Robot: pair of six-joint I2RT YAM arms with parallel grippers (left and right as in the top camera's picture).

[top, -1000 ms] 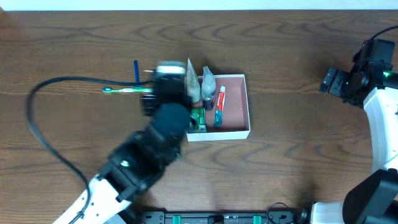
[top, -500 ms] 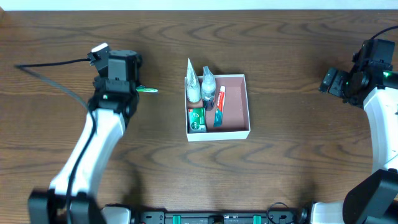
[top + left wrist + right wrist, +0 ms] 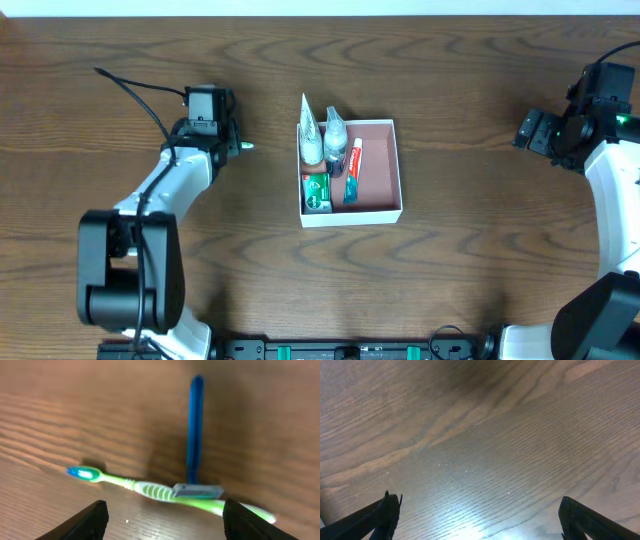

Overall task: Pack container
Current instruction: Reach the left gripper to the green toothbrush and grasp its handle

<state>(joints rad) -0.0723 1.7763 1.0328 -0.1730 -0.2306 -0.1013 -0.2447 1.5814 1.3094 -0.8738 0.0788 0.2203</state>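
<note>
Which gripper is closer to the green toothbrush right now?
Left. The left gripper hovers open right over the green toothbrush, left of the container; the right gripper is far beyond the container's other side.

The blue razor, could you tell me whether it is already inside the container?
No, the blue razor lies on the wooden table with the green toothbrush.

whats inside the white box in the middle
In the shallow square white container: two pale bottles, a green-and-white soap box, a red-and-white toothpaste tube. Anything beneath them is covered.
</note>
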